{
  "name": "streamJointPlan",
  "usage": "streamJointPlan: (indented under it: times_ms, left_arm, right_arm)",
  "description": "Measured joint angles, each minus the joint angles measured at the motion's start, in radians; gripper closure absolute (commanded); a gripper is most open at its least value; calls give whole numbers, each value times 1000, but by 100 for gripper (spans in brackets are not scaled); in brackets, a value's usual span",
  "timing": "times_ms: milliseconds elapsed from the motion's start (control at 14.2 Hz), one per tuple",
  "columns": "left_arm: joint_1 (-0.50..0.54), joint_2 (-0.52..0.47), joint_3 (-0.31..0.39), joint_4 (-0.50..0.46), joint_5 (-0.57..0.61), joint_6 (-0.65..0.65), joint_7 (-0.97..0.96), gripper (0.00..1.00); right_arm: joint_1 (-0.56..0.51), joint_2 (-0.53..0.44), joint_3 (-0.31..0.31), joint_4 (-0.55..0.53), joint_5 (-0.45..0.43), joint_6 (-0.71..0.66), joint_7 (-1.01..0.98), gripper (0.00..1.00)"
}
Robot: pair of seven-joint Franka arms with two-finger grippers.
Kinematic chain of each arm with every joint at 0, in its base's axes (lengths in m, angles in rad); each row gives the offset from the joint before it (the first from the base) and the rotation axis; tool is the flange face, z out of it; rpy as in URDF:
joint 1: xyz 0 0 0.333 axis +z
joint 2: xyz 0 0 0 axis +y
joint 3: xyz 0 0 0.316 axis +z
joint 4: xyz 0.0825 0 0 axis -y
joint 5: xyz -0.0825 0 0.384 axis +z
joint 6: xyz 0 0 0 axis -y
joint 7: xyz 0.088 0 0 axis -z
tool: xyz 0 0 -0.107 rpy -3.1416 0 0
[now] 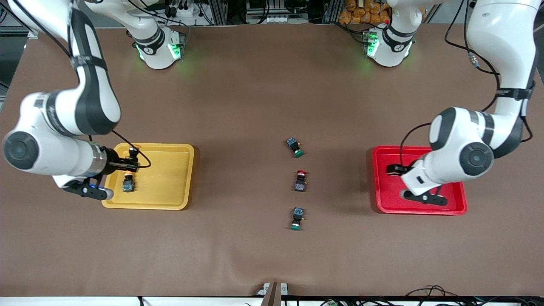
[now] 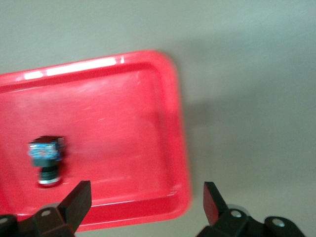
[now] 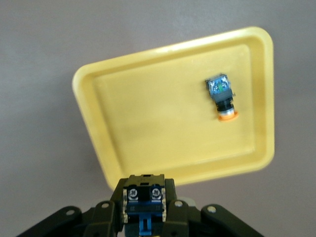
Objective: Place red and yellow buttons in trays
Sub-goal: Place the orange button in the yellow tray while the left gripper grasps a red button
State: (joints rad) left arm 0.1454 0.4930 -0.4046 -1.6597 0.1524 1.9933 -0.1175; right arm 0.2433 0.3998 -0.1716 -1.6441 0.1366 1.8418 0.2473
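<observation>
green-capped switch [image 1: 296, 219] nearest; no legible writing.

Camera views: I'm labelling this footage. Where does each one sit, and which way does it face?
Front view: high across the table, facing the bases; both arms, yellow tray, red tray.
Left wrist view: on that wrist, looking down at a loose button in the red tray; open left tool shows.
Right wrist view: on that wrist, over the yellow tray; right tool clamps a second button.
Shared: each wrist view's tray also shows in front.
</observation>
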Motion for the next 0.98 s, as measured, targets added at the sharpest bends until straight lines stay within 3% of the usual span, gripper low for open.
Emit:
streamJointPlan:
  times_ms: [211,351,702,773,843,913,983]
  left_arm:
    - [-18,8,-87,31,-1,-1,-87,0]
    - [-68,29,-101,55,-1,0,-180,0]
    - [-203,129,-99,98,-1,79,-373,0]
    - [-218,150,-99,105,-1,109,-387,0]
    - [-229,170,-98,113,-1,141,-399,0]
    - [-241,187,-92,119,0,172,-406,0]
    - [-261,202,-75,123,1,199,-409,0]
  right_arm:
    - [-2,9,1,-183,0,257,-48,100]
    - [-2,28,2,-264,0,391,-80,100]
    - [-2,127,6,-293,0,541,-105,97]
    - [-2,139,6,-293,0,553,-105,87]
    - [-2,146,7,-292,0,558,-106,65]
    - [-2,147,7,-292,0,559,-106,20]
    - [-2,147,8,-291,0,559,-107,0]
